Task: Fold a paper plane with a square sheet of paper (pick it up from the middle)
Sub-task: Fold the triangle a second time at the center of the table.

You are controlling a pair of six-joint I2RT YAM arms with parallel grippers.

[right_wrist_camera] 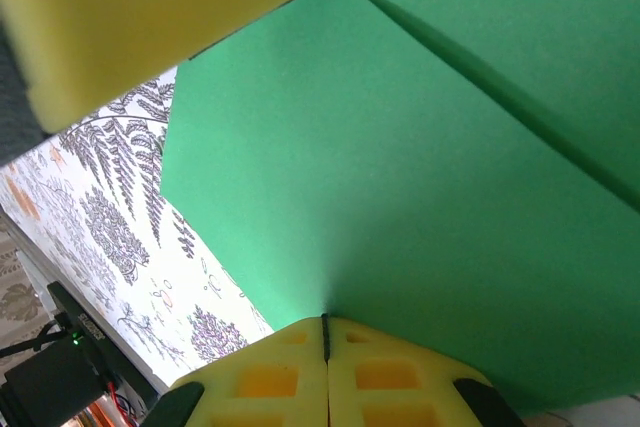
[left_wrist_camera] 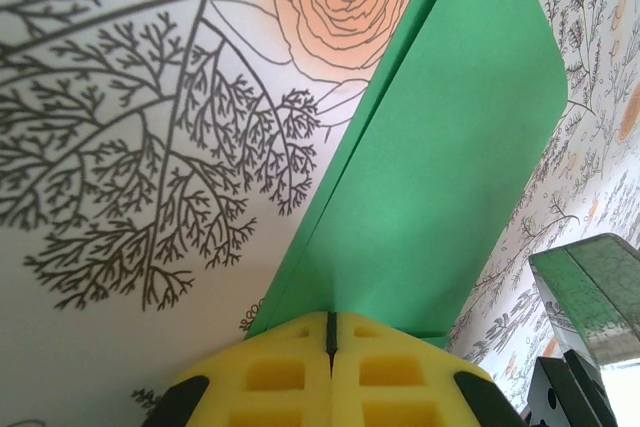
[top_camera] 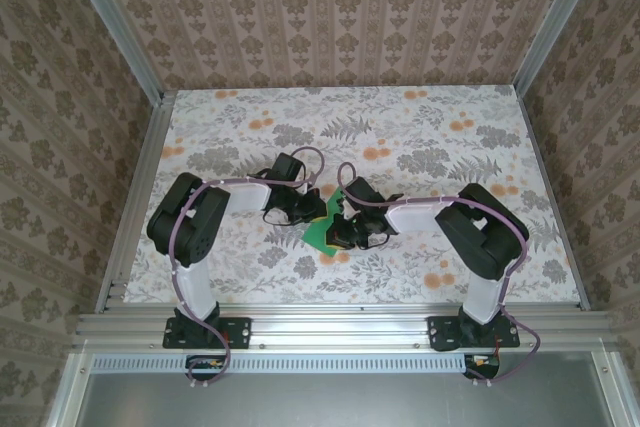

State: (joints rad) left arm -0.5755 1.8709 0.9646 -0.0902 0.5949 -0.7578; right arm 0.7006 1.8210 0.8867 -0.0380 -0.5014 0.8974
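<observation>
The green sheet of paper (top_camera: pixel 320 234) sits between my two grippers at the middle of the table, partly folded and no longer a flat square. In the left wrist view the paper (left_wrist_camera: pixel 440 177) runs up and right as a long layered flap, with a crease leading into my left gripper (left_wrist_camera: pixel 330 332), which is shut on its edge. In the right wrist view the paper (right_wrist_camera: pixel 400 177) has a diagonal fold line, and my right gripper (right_wrist_camera: pixel 324 325) is shut on its edge. My left gripper (top_camera: pixel 305 212) and right gripper (top_camera: pixel 342 230) nearly touch from above.
The floral tabletop (top_camera: pixel 250 137) lies under the paper, with open room at the back and on both sides. Aluminium rails (top_camera: pixel 135 197) and patterned walls enclose it. The left gripper's yellow finger (right_wrist_camera: pixel 150 17) looms close in the right wrist view.
</observation>
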